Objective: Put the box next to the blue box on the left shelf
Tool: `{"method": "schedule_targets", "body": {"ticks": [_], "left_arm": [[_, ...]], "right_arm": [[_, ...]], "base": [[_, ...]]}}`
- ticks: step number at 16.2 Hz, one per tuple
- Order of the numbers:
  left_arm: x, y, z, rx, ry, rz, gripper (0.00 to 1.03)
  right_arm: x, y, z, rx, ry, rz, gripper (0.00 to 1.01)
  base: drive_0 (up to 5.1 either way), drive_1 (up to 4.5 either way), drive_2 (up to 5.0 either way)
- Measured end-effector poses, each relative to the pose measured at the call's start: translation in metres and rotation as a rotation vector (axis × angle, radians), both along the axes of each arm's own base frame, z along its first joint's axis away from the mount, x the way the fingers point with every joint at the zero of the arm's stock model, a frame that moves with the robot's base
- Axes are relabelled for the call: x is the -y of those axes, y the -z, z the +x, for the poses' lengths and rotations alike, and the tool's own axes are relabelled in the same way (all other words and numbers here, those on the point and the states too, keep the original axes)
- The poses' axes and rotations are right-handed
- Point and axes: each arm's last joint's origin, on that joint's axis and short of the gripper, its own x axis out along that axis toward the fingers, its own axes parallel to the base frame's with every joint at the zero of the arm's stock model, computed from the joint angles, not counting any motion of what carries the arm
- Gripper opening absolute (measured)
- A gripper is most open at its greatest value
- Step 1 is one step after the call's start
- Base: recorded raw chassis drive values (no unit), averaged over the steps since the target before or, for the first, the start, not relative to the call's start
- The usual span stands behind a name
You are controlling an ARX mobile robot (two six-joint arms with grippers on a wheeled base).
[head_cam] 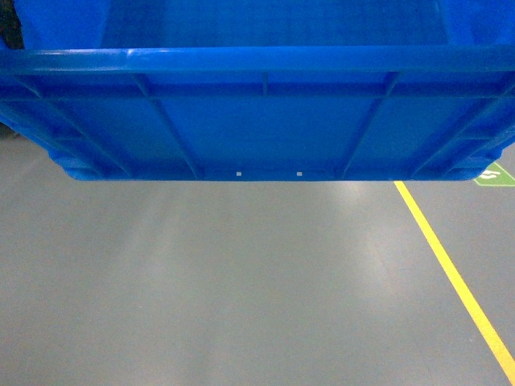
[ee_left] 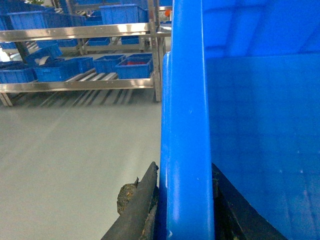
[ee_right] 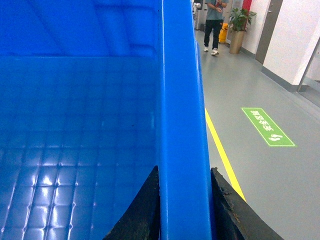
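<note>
The box, a large bright-blue ribbed crate, hangs off the floor and fills the top of the head view. My left gripper is shut on the box's left rim, one dark finger outside the wall and one inside. My right gripper is shut on the opposite rim in the same way. Far off in the left wrist view stands the left shelf, a roller rack with a steel front bar. Several blue boxes sit on it. Neither gripper shows in the head view.
Grey floor spreads below the box. A yellow line runs along the right, with a green floor sign beyond it. A person and a potted plant stand far down the aisle. A higher shelf level holds more crates.
</note>
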Motion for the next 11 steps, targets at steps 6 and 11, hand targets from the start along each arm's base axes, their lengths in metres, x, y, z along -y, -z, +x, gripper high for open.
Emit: {"method": "schedule_targets", "body": {"ticks": [6, 11], "left_arm": [[0.0, 0.0005, 0.0, -0.002, 0.0, 0.0, 0.2], [0.0, 0.0007, 0.0, -0.003, 0.0, 0.0, 0.2]], "right_arm": [[0.0, 0.0002, 0.0001, -0.002, 0.0, -0.001, 0.21], [0.0, 0.0003, 0.0001, -0.002, 0.0, -0.001, 0.21]], "base": [[0.0, 4.25, -4.2], [0.0, 4.22, -4.3]]}}
